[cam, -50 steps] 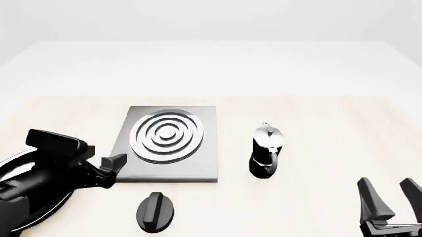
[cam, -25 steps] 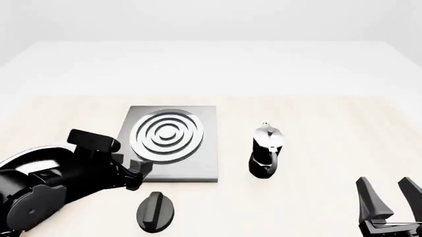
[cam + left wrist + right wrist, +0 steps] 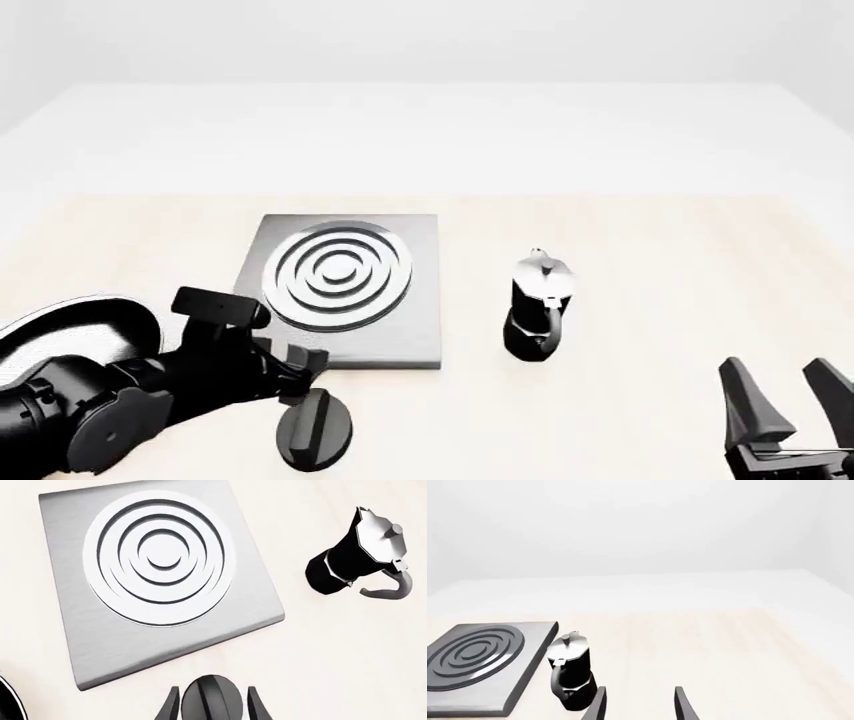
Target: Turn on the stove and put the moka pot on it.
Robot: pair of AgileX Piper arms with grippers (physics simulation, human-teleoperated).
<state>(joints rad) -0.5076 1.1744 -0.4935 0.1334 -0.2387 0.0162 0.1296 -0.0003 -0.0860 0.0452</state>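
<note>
My left gripper (image 3: 304, 362) sat low over the surface (image 3: 641, 280), its fingers spread apart and holding nothing. In the left wrist view the knob (image 3: 212, 704) lay between the two fingers (image 3: 167, 710), with a gap on each side, so I could not tell that they touched it. From the front the gripper was just above and behind the knob (image 3: 315, 428), at the near edge of the stove (image 3: 344, 290). The pan (image 3: 67, 325) lay to the left, partly hidden behind my left arm, well clear of the knob.

The stove stood flat on the surface, its ring burner (image 3: 338, 270) bare. The pot (image 3: 539, 305) stood upright to the right of the stove, near it but apart, handle side toward the camera in the right wrist view.

My right gripper (image 3: 785, 412) was at the near right corner, fingers parted wide and empty. The pot (image 3: 570, 672) was ahead of it and off to its left, well apart, with only bare surface between them.
</note>
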